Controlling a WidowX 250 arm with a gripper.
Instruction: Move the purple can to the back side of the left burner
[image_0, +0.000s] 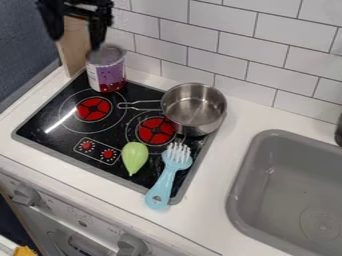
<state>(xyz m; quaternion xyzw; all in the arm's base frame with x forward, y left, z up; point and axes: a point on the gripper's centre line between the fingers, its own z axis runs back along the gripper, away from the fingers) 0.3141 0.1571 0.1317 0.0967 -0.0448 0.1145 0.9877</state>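
Showing a black two-finger gripper pointing down at the upper left, with fingers spread well apart. Standing upright just below the gripper, slightly to the right, on the back side of the red-centred left burner: seen as a purple cylindrical can with a grey rim and dark red lower band. Overlapping in view at the rim with the nearer fingertip; impossible to tell whether touching.

Showing, behind the gripper, a light wooden board, and to its right a white tiled wall. Resting below and right of the gripper, on the glossy black stovetop, beside the partly hidden red-centred right burner: seen as a round stainless steel pot, handle towards the left burner.

Lying farther below the gripper, near the stovetop's front: seen as a pale green, teardrop-shaped object and, just to its right, a light blue plastic brush with white bristles up. Including, farthest right of the gripper, a grey sink in the white counter.
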